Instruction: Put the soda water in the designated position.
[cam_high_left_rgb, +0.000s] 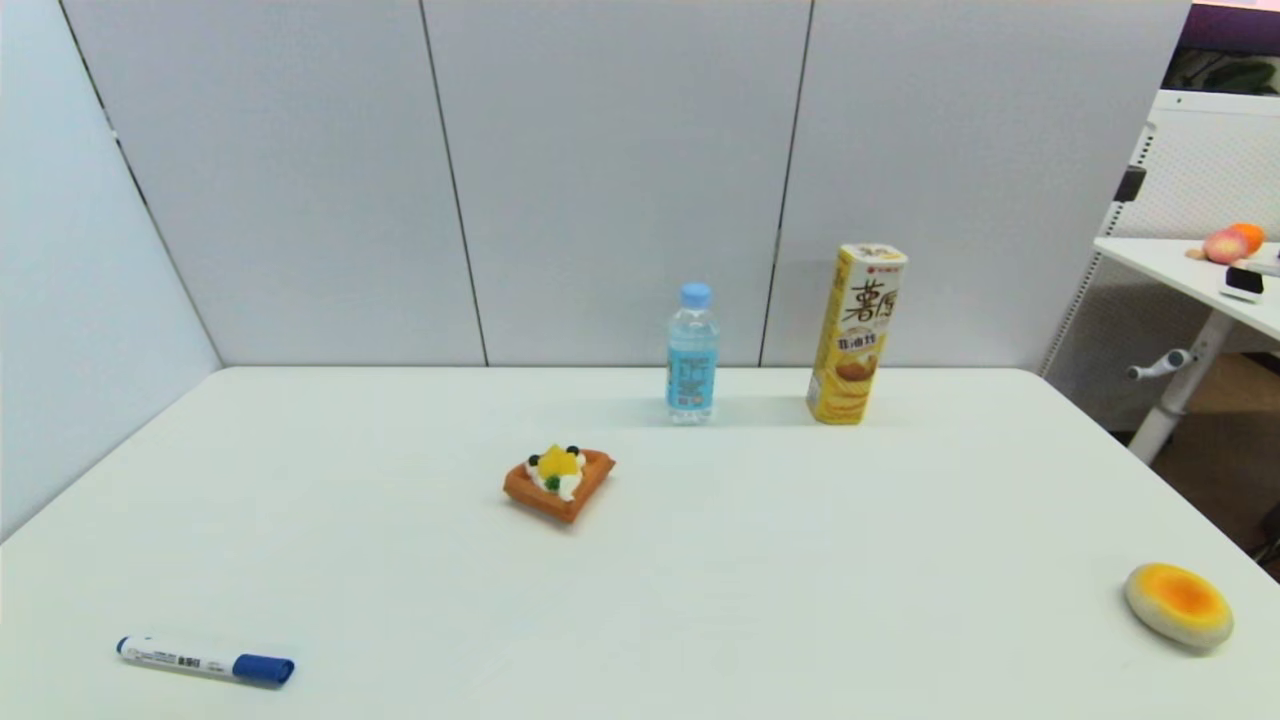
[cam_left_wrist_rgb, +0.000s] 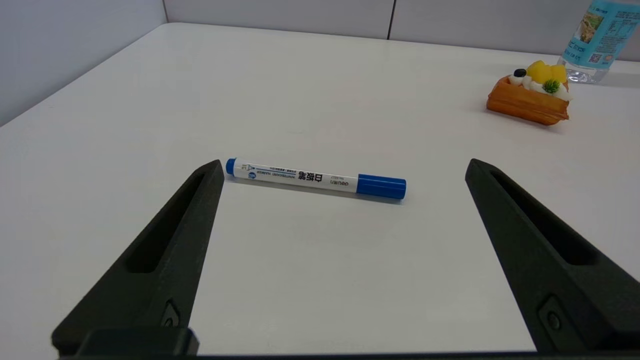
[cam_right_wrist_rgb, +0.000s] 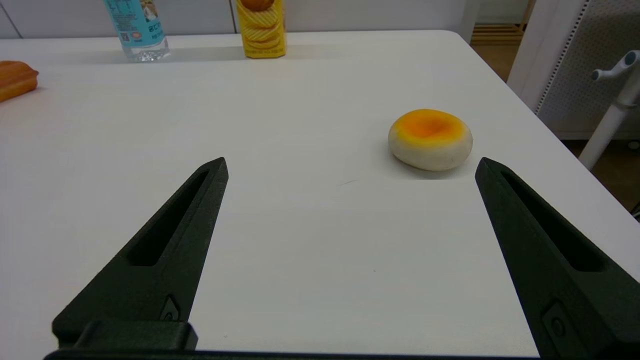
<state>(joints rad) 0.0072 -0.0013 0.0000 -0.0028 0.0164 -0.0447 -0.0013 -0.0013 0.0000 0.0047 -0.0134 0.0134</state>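
Observation:
The soda water (cam_high_left_rgb: 692, 355), a small clear bottle with a light blue cap and label, stands upright near the table's far edge, just left of a tall yellow crisps canister (cam_high_left_rgb: 855, 335). Its lower part also shows in the left wrist view (cam_left_wrist_rgb: 595, 42) and the right wrist view (cam_right_wrist_rgb: 136, 27). Neither arm appears in the head view. My left gripper (cam_left_wrist_rgb: 342, 167) is open, low over the near left of the table, far from the bottle. My right gripper (cam_right_wrist_rgb: 350, 165) is open over the near right, also far from it. The designated position has no mark that I can see.
A toy waffle with fruit (cam_high_left_rgb: 559, 482) lies in front of the bottle toward the left. A blue-capped marker (cam_high_left_rgb: 205, 661) lies near the front left edge. A round orange-topped bun (cam_high_left_rgb: 1178, 604) sits at the front right. Another table (cam_high_left_rgb: 1190, 265) stands off to the right.

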